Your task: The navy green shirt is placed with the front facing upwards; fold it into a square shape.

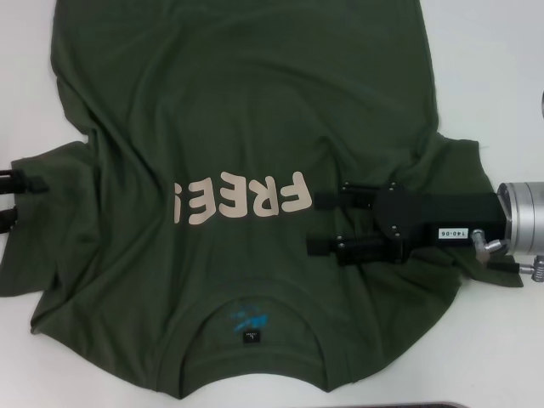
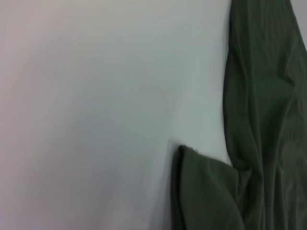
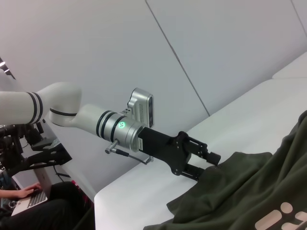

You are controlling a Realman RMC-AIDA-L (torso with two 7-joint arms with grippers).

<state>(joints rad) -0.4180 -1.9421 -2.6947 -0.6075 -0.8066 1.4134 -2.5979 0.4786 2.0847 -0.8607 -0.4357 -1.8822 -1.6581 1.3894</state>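
The navy green shirt [image 1: 246, 110] lies flat on the white table [image 1: 493, 59], front up, its cream "FREE" letters [image 1: 238, 197] at the centre and its collar with the neck label [image 1: 249, 321] at the near edge. My right gripper [image 1: 313, 223] reaches in from the right and hovers open over the chest, just beside the letters. At the shirt's left sleeve [image 1: 47, 170] sits my left gripper [image 1: 13, 202], open; the right wrist view shows this left gripper [image 3: 206, 166] at the sleeve's edge [image 3: 230, 165]. The left wrist view holds only bare table and the shirt's side [image 2: 264, 96].
The shirt is wrinkled around both sleeves and near the right armpit [image 1: 442, 153]. White table surface [image 2: 96, 96] borders the shirt on both sides. A person with a laptop [image 3: 29, 199] sits beyond the table's left edge.
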